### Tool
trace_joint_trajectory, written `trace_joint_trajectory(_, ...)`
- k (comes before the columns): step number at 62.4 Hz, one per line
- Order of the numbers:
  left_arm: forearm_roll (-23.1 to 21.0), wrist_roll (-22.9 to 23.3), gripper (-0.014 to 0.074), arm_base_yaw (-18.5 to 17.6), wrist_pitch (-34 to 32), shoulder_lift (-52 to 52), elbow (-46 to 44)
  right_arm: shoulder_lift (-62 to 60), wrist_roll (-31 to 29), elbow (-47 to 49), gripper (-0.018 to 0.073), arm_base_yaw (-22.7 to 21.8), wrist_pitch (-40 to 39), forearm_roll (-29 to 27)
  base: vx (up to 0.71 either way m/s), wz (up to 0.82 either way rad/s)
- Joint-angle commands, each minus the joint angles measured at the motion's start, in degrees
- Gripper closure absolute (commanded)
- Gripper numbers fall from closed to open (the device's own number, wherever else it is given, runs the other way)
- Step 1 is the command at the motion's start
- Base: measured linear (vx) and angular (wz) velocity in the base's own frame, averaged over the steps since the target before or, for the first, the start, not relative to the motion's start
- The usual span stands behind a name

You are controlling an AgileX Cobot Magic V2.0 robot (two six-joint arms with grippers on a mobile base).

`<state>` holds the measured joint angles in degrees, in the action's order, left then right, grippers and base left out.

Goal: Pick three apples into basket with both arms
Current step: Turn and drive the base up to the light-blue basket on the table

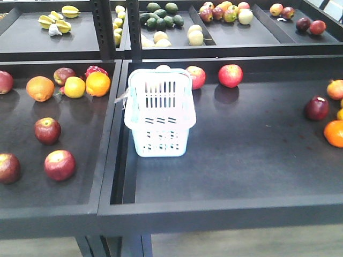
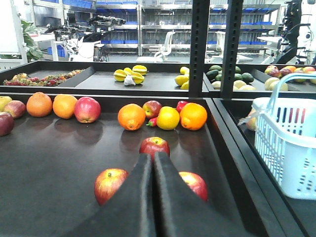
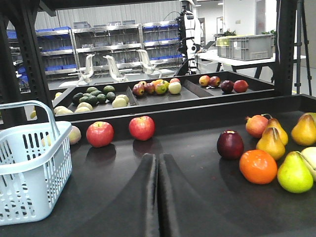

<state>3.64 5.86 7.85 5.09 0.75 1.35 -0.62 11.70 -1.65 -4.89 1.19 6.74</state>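
Exterior front-facing view: pale blue-white slotted plastic basket [image 1: 161,115] stands upright on the black right-hand bench [image 1: 257,155], near its left edge. I can see nothing inside it. Neither arm shows here.

Left wrist view: left claw [image 2: 153,157] is pinched closed and empty. A dark red round apple with a yellowish patch [image 2: 154,146] sits just past the tips. A second red apple [image 2: 109,183] and a third red apple [image 2: 196,183] flank the fingers. All three lie on the black left-hand bench [image 2: 59,163], across the raised black rail [image 2: 228,143] from the basket.

Right wrist view: right claw [image 3: 158,158] is also closed and empty over bare bench. A maroon apple [image 3: 230,144] sits ahead to its right, touching nothing.

Risks, as I judge them:
- A closed claw moving forward would push the apple, not grip it. The apples look glossy and round, so they would probably roll.
- The jaws could slip on the smooth skin if they close off-centre.
- The basket looks light, and an apple dropped on its rim or hoop handle [image 3: 29,106] could tip or slide it.
- The two arms could collide if both reach the basket together.
- An orange [image 2: 131,117] nearby could be picked by mistake.
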Motion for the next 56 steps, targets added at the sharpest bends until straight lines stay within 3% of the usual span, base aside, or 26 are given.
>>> trace_joint_trajectory(1, -0.1, 0.3, 0.0603, 0.1, -3.9, 0.8, 1.4, -0.6, -0.6, -0.8, 0.0564, -0.3, -4.0, 0.3, 0.15, 0.05)
trace_joint_trajectory(56, -0.1, 0.3, 0.0603, 0.1, -3.9, 0.8, 1.4, -0.6, -0.6, -0.7, 0.0564, -0.3, -4.0, 0.3, 0.13, 0.02)
